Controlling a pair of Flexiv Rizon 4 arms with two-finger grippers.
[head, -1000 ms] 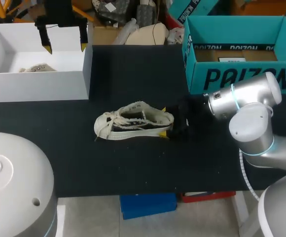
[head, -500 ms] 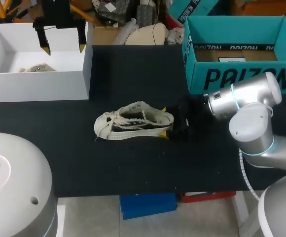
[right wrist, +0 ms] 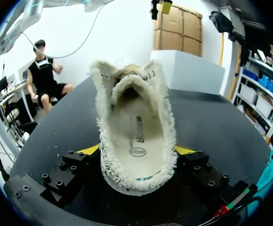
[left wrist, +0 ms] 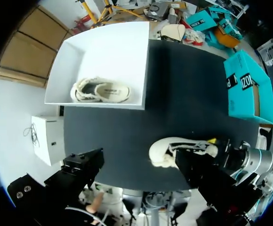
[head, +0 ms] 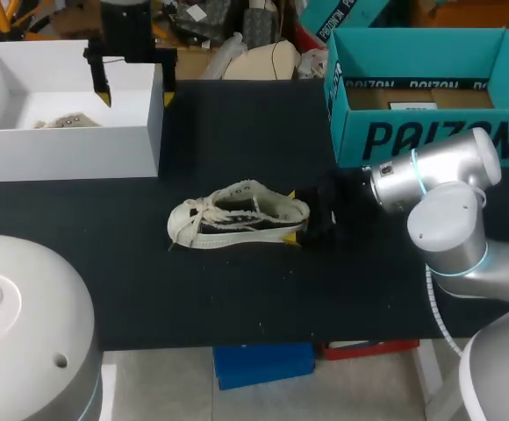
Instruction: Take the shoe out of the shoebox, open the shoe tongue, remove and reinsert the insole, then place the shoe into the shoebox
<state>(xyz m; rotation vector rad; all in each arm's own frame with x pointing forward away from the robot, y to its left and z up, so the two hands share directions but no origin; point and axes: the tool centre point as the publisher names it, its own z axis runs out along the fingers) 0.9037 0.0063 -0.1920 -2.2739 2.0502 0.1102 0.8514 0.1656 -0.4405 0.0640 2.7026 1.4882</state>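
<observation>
1. Black cloth covers the counter (head: 237,132), and a cream shoe (head: 237,217) with frayed edges and a dark side panel sits near its middle. The shoe stands on its sole, toe toward my left arm's side and heel toward my right.
2. The right pincer (head: 297,215) lies low on the counter at the heel. One yellow tip presses each side of the heel, so it is clamped on the shoe.
3. In the right wrist view the shoe's mouth faces the camera. The insole (right wrist: 139,150) lies flat inside it, and the tongue is raised at the far end.
4. The white shoebox (head: 61,149) stands open at the counter's far left corner, well apart from the shoe.
5. A second shoe (left wrist: 101,90) of the same cream colour stands on its sole on the shoebox's floor.
6. The left pincer (head: 133,83) hangs above the shoebox's far right corner with its fingers spread wide and nothing between them. One tip is over the inside of the shoebox and the other is just past its right wall.
7. A teal box (head: 430,140) stands open on the far right of the counter, beyond the right arm.
</observation>
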